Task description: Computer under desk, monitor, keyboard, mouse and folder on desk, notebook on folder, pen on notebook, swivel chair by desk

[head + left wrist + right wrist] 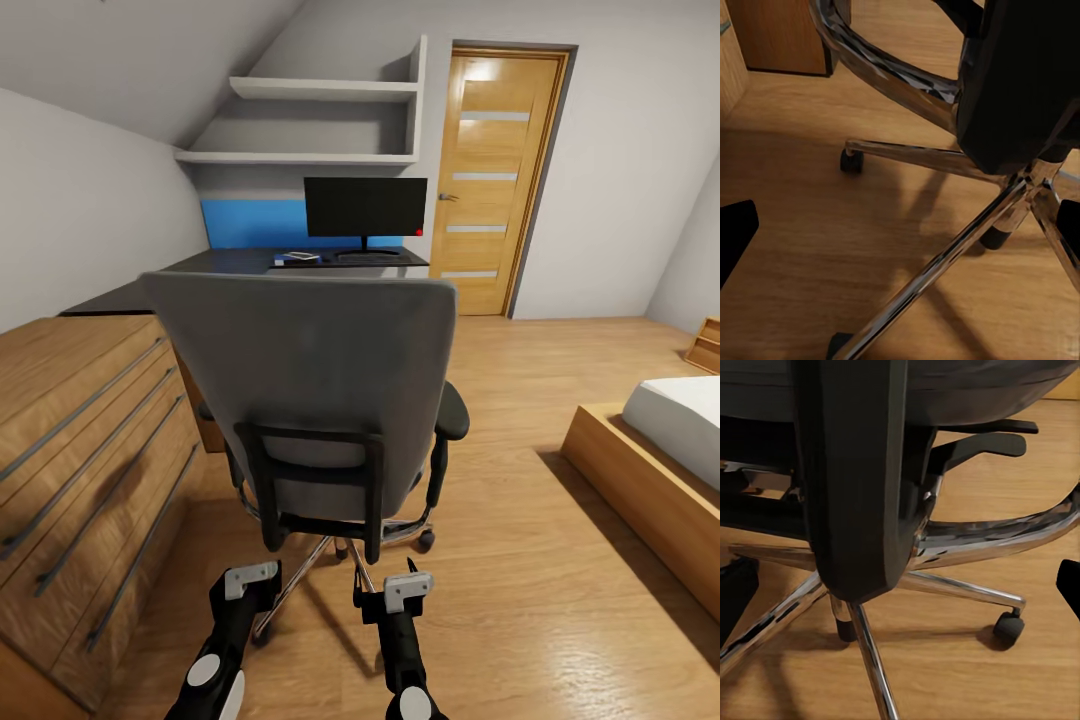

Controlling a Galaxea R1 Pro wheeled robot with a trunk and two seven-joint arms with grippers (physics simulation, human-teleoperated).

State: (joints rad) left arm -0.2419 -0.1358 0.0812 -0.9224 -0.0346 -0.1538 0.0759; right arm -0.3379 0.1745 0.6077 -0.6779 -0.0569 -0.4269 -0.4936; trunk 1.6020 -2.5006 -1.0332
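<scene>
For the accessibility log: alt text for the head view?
The back of a grey swivel chair faces the camera, ahead of both arms. Beyond it the monitor stands on the black desk, a wooden door to the right.

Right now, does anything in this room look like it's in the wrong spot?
Yes. The swivel chair stands out on the open floor, its back toward the robot, well short of the desk instead of beside it. The monitor stands upright on the desk. Nothing looks spilled or broken.

Head looks down from behind; wrists close, sharing swivel chair (300, 380) base
</scene>
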